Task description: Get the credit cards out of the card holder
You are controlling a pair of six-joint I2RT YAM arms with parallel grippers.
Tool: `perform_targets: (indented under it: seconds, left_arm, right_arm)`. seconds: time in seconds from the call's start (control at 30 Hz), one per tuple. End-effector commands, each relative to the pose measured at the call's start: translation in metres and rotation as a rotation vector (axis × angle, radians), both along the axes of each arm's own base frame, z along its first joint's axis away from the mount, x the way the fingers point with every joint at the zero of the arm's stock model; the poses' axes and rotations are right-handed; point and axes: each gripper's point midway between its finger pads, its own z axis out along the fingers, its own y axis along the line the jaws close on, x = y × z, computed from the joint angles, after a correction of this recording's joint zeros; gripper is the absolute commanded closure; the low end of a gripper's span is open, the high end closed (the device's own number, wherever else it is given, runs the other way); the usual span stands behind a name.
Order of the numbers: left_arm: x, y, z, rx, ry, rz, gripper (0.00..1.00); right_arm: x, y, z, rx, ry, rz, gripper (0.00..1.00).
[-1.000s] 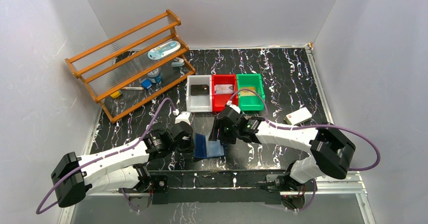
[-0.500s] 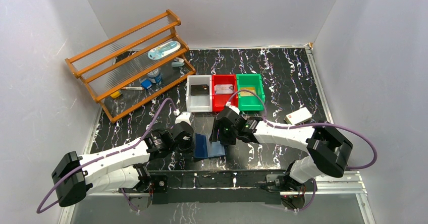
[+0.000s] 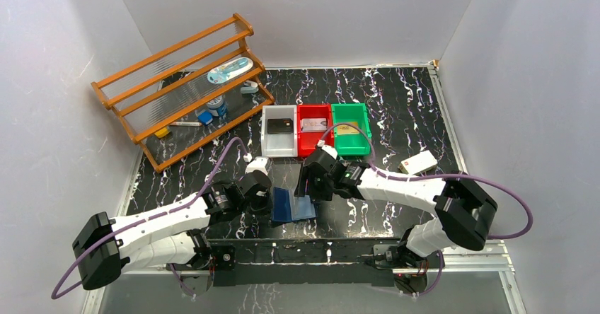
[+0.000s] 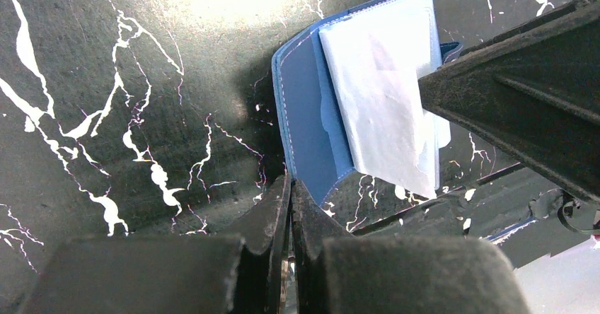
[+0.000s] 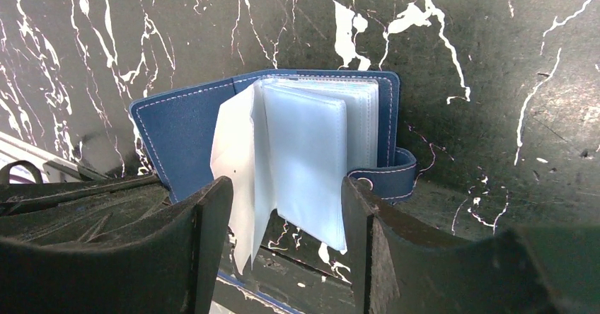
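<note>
My left gripper (image 4: 291,187) is clenched tight, tips right at the near corner of the card holder (image 4: 354,116). Whether a sliver of the navy cover is caught between them, I can't tell from this angle. My right gripper (image 5: 283,187) is released, jaws spread on either side of the clear sleeves (image 5: 311,151), not pressing them.

The holder lies open on the table (image 3: 396,102), just in front of both wrists, with the sleeves fanned up from its spine. It will be light and floppy: the soft cover will slide on this smooth top if I tug it unpinned. The sleeves are thin, slick and limp, so they will buckle rather than lift. Best hold is one jaw pair on the stitched cover edge, the other pinching a card's stiff edge, should one show.

The credit cards (image 3: 313,124) I can see lie up in the bins: one dark in the white bin (image 3: 269,141), one pale in the red bin (image 3: 303,144), one in the green bin (image 3: 364,144). The sleeves facing me look empty, though deeper ones are hidden.

Against a second ago: barely anything. My right wrist has crept a touch towards the holder, the holder looks slightly more folded, and both jaw pairs are set as they were.
</note>
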Motion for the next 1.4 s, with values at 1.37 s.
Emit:
perform_targets:
  seconds: [1.37]
  left_arm:
    - [0.0, -0.003, 0.006, 0.001, -0.005, -0.024, 1.0]
  right_arm:
    - [0.003, 0.009, -0.006, -0.006, 0.006, 0.013, 0.35]
